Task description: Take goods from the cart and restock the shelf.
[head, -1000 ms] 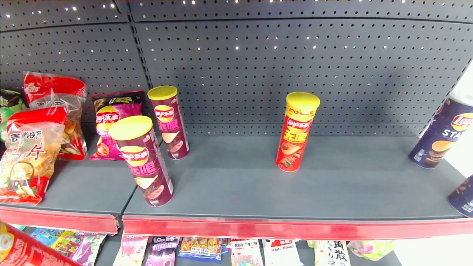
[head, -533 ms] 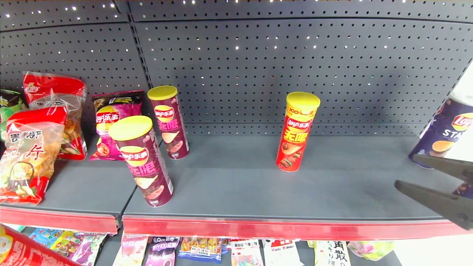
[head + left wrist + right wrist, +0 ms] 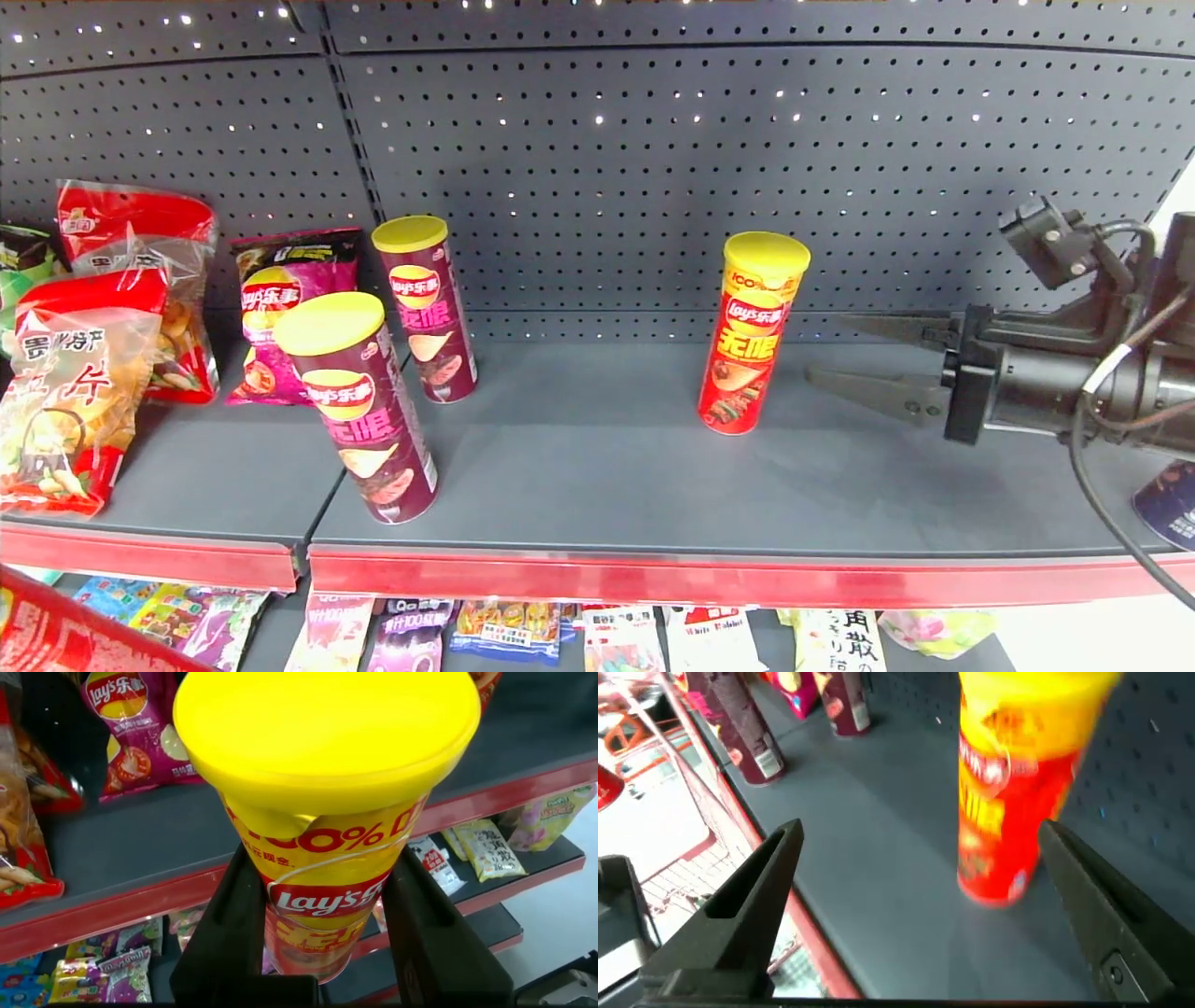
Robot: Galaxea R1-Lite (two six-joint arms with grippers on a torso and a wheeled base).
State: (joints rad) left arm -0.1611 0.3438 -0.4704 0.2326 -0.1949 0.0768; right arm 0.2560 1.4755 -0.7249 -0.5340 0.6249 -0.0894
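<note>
The red can [image 3: 752,336] is thought light and easily tipped, so it should be held at its middle by the wide-open right gripper [image 3: 823,347]

The grey shelf [image 3: 597,495] bears two maroon cans [image 3: 359,411], a red can [image 3: 752,336] and snack bags [image 3: 75,392].

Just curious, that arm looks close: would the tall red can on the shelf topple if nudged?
Probably, if hit high: the red can is tall and narrow, upright on a small base. Tipped, it would likely roll on the flat shelf, being round. It looks a stiff tube, so probably holds shape when gripped.
</note>
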